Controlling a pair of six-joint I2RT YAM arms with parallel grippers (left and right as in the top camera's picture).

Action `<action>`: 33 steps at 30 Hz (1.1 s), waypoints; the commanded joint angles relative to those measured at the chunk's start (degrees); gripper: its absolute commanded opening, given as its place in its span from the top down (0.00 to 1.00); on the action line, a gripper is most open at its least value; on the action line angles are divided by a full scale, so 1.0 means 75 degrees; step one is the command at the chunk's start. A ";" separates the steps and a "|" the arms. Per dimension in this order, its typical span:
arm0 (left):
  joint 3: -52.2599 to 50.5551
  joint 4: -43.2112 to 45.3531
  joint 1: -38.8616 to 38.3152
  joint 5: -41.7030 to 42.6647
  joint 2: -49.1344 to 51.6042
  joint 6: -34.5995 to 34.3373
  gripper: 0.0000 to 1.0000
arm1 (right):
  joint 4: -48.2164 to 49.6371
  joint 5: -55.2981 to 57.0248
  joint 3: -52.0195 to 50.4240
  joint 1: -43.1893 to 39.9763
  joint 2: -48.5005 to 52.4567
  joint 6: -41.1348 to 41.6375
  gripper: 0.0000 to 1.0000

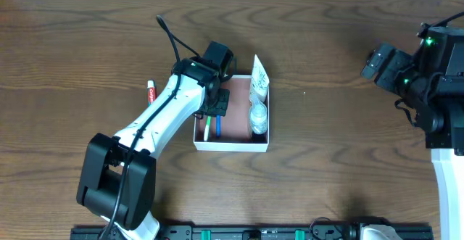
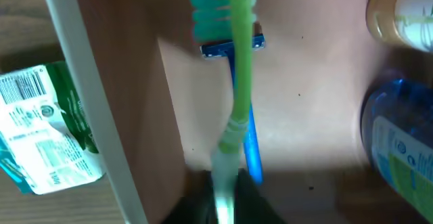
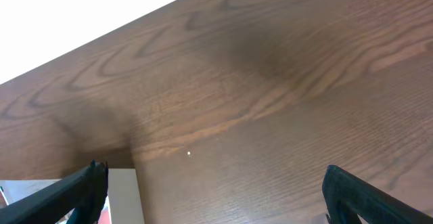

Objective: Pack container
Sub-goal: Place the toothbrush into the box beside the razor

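Note:
The container is a shallow white-walled box with a pinkish-brown floor, at mid-table. My left gripper hangs over its left half, shut on the handle of a green toothbrush. In the left wrist view the jaws clamp the toothbrush, which points down into the container past its left wall. A blue razor lies on the floor under it. A white tube and a clear blue bottle lie along the right side. My right gripper is open and empty, far right.
A small green packet lies on the table just outside the container's left wall. A small red-and-white tube lies left of my left arm. The right wrist view shows bare wood between the open jaws and a white edge at bottom left.

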 commanded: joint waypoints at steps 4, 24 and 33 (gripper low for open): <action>-0.0023 0.0181 -0.0023 -0.0087 0.0012 -0.0117 0.64 | -0.0012 -0.0023 0.0064 -0.0041 0.0009 -0.0029 0.01; 0.0959 -0.1093 0.1868 -0.0688 -0.1352 0.0507 0.39 | -0.0012 -0.0023 0.0064 -0.0041 0.0009 -0.0029 0.01; 0.0653 -0.0705 0.3713 0.0181 0.0268 0.1448 0.30 | -0.0012 -0.0023 0.0064 -0.0041 0.0009 -0.0029 0.01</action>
